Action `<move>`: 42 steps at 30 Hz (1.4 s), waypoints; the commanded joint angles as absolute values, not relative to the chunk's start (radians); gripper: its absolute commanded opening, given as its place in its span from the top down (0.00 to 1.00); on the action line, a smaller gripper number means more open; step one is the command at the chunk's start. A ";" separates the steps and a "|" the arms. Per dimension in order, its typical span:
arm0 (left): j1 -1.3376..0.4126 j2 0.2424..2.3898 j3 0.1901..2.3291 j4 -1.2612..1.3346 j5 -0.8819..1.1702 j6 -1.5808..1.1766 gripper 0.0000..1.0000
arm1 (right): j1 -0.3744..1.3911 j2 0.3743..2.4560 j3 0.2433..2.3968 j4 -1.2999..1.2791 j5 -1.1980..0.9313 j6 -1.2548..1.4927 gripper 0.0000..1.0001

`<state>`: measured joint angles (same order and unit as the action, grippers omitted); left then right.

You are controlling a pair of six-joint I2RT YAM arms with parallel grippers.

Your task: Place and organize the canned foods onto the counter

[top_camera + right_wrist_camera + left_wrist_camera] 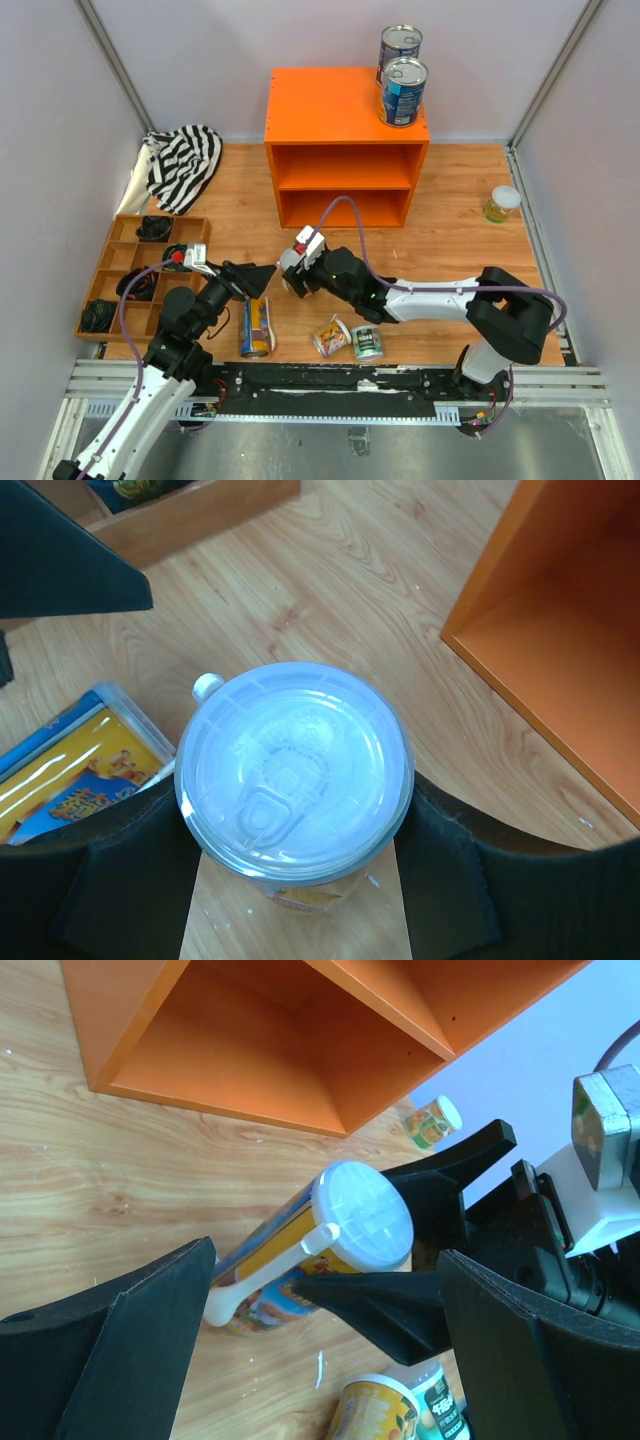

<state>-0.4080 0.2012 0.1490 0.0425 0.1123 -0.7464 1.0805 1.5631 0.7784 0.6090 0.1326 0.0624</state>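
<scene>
The right gripper (297, 270) clamps a tall yellow-and-blue tin with a white plastic lid (295, 765) in front of the bright orange wooden counter (320, 105). Next, I think, it must lift the tin onto the top. The left gripper (255, 280) is spread wide, holding nothing. I count two wide blue tins (403, 92) up there, two tall tins and three small tins (367, 342).
</scene>
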 commanded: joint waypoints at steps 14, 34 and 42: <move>-0.413 0.254 0.051 0.287 0.216 -0.654 0.04 | 1.103 1.656 0.765 0.981 0.127 0.059 0.34; -0.414 0.282 0.095 0.247 0.236 -0.597 0.03 | 1.155 1.508 0.682 0.820 0.180 0.068 0.08; -0.440 0.284 0.094 0.257 0.182 -0.586 0.03 | 1.225 1.317 0.615 0.625 0.293 0.136 0.08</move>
